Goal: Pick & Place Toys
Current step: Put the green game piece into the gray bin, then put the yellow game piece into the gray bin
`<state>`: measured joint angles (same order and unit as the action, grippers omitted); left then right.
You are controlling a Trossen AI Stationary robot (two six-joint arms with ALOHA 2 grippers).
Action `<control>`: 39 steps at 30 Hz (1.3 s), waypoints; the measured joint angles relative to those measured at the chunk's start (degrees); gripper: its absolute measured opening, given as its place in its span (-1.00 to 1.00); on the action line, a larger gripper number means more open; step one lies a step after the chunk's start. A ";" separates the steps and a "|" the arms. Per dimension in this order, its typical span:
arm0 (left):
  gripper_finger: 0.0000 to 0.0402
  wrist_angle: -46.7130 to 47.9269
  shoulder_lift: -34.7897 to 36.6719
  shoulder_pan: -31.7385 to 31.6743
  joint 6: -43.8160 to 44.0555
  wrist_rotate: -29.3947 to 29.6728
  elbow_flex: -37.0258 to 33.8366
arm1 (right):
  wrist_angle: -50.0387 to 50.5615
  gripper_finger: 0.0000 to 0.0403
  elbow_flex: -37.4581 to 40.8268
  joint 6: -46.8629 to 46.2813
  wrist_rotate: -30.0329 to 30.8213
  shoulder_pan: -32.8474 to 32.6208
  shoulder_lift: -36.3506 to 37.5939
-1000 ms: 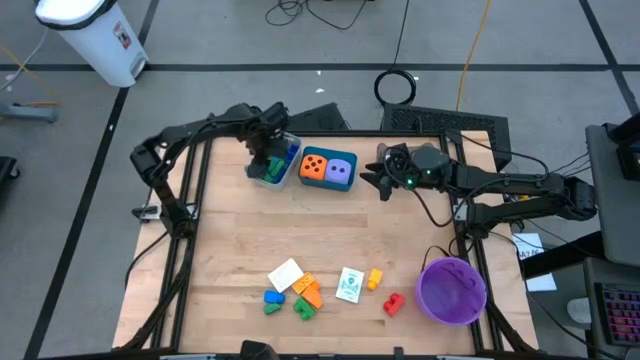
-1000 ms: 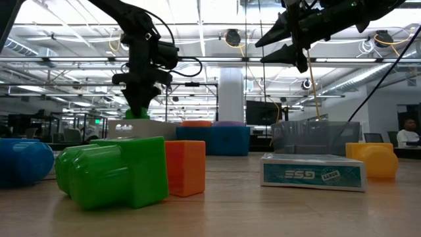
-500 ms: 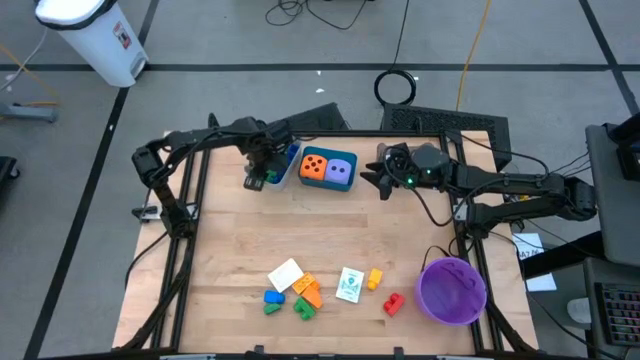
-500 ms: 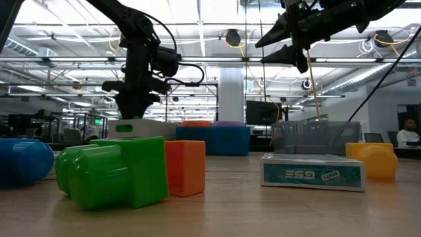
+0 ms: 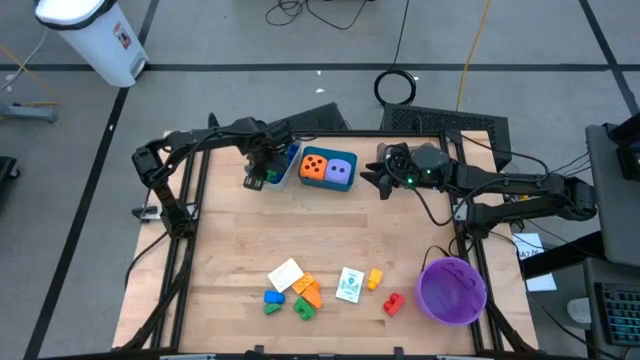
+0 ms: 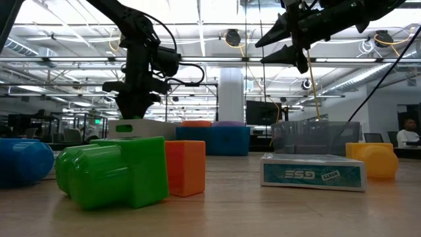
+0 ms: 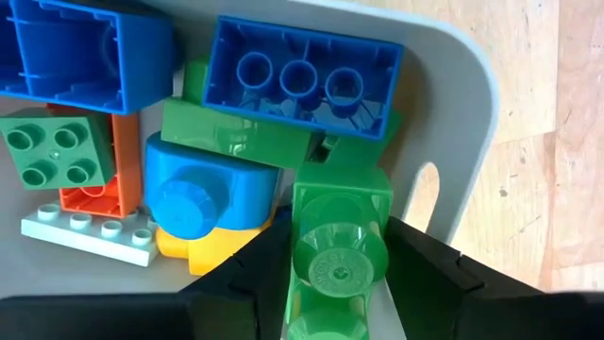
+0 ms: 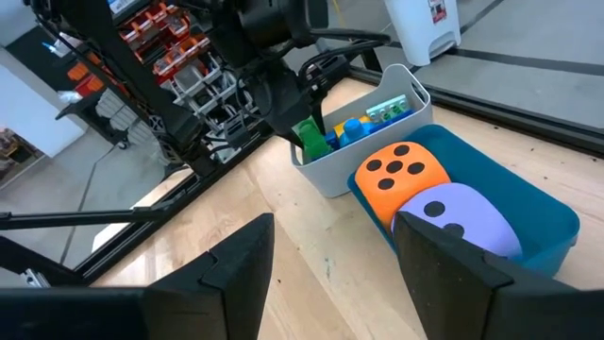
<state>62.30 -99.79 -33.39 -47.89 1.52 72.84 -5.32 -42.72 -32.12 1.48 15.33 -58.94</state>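
My left gripper reaches down into the grey tray at the table's far left, shut on a green brick. Blue, green, orange and yellow bricks lie in this tray. Beside it, the teal tray holds an orange die and a purple die. My right gripper hovers open, level, to the right of the teal tray. Loose bricks and white cards lie near the front edge. My left gripper pinches the green brick's two opposite sides between its two fingers, coming from above and pointing down. The brick stands upright in the hold, a round stud toward the wrist. Its lower end is down among the tray's bricks, next to the tray's wall.
A round purple bowl stands at the near right corner. Bare wood lies between the trays and the loose toys at the front. In the low view a green brick, an orange brick and a card box sit close.
My left gripper has gone down and a little toward the near edge with the green brick, lowering it into the grey tray, then held still. It stays shut on the brick.
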 joint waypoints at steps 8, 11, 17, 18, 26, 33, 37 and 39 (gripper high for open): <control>0.03 -0.50 0.00 0.00 0.31 -0.02 0.00 | 0.00 0.04 0.00 -0.02 0.00 0.00 0.00; 0.09 -0.58 0.00 0.00 0.19 0.34 0.00 | 0.00 0.04 0.00 -0.02 0.00 0.00 0.00; 0.13 -0.48 0.00 0.53 0.15 7.19 2.20 | 0.00 0.04 0.00 0.07 0.00 0.00 0.00; 0.13 -0.49 0.00 0.68 0.15 8.33 2.88 | 0.00 0.04 0.00 0.07 0.00 0.00 0.00; 0.13 1.05 1.58 1.27 1.94 5.16 11.16 | -0.02 0.04 0.00 0.20 0.00 0.00 0.00; 0.13 0.96 5.34 0.84 11.31 -0.48 18.67 | -0.04 0.04 0.00 0.20 -0.02 -0.04 0.00; 0.13 1.67 8.73 -0.80 19.06 -7.48 19.12 | -0.04 0.04 0.00 0.22 -0.02 -0.04 0.00; 0.13 3.34 10.39 -1.94 22.77 -11.65 19.12 | -0.04 0.04 0.00 0.22 -0.02 -0.04 0.00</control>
<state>65.64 -89.40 -35.32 -25.12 -10.13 91.96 -5.36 -42.72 -31.90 1.45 15.29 -58.94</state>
